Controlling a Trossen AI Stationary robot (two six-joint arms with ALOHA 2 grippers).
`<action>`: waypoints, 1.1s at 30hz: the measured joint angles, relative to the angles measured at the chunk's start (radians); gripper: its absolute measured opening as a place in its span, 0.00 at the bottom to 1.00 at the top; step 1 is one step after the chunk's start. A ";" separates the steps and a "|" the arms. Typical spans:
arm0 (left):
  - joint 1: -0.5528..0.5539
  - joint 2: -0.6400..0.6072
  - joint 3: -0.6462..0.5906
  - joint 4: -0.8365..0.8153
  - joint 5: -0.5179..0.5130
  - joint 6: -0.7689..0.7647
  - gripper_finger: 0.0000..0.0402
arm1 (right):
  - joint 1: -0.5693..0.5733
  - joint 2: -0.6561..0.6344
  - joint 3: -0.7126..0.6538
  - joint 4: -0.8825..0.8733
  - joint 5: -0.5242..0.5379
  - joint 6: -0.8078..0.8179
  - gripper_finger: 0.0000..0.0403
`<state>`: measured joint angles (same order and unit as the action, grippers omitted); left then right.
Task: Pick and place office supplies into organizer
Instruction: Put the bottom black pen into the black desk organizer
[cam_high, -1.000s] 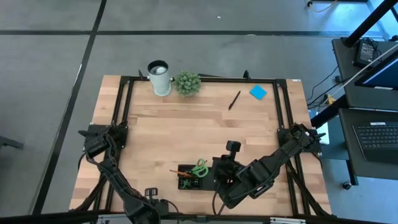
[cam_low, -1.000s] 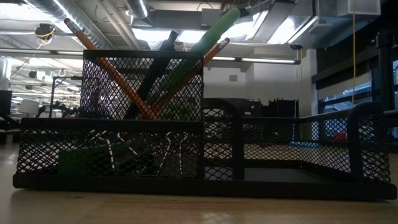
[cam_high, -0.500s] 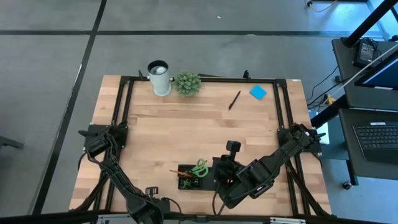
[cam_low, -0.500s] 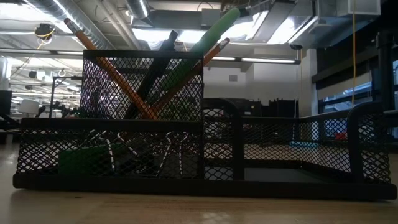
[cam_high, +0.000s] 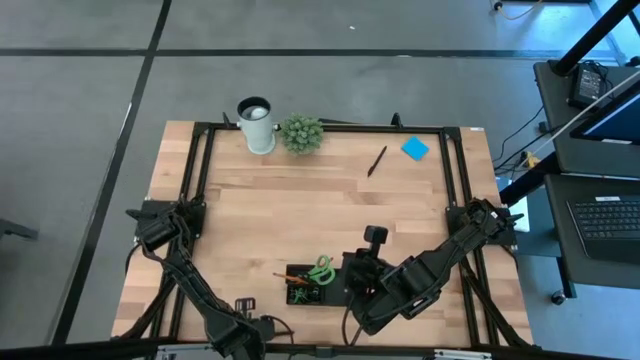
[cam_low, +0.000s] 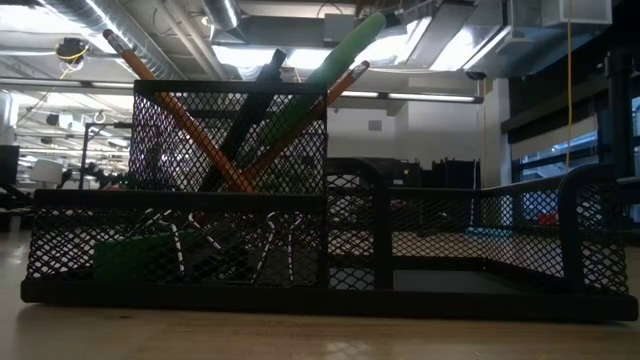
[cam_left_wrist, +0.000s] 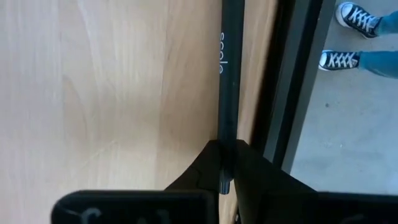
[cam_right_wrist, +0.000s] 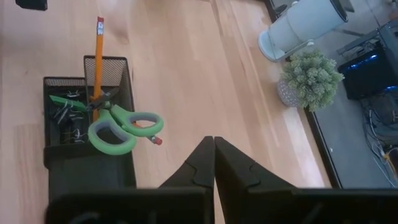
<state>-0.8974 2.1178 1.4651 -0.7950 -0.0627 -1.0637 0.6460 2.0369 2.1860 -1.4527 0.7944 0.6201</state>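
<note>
Black wire mesh forms the organizer (cam_high: 312, 285), a low tray with a taller square cup at one corner, sitting near the front edge of the bench (cam_high: 300, 200). One pair of green-handled scissors (cam_right_wrist: 121, 127) leans out of that cup beside two orange pencils (cam_low: 180, 120); small binder clips (cam_right_wrist: 65, 115) and a green eraser (cam_low: 130, 258) lie in the low compartment. One black pen (cam_high: 376, 160) and one blue square sticky-note pad (cam_high: 415, 149) lie well apart from the tray, near the far right corner.

The arms sit at the left and right sides of the bench, one on each side. The left end effector (cam_left_wrist: 225, 180) is clamped on a second, smooth black pen (cam_left_wrist: 228, 81). The right end effector (cam_right_wrist: 214, 155) has its fingers pressed together, empty, just beside the tray.

Pale planked wood tops the bench; a white cup (cam_high: 256, 124) and a small plant (cam_high: 301, 133) stand at its back edge. Grey floor surrounds it.
</note>
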 joint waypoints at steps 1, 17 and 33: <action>0.000 -0.002 0.000 -0.002 -0.004 0.000 0.04 | 0.000 0.000 0.000 -0.006 0.000 0.000 0.03; -0.004 -0.183 -0.009 -0.252 -0.092 -0.084 0.04 | 0.001 -0.005 0.000 -0.117 -0.035 0.026 0.03; 0.034 -0.411 0.107 -0.642 -0.056 0.006 0.04 | 0.001 -0.005 0.000 -0.118 -0.048 -0.103 0.03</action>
<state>-0.8633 1.7064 1.5718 -1.4368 -0.1183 -1.0578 0.6468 2.0323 2.1860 -1.5707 0.7468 0.5168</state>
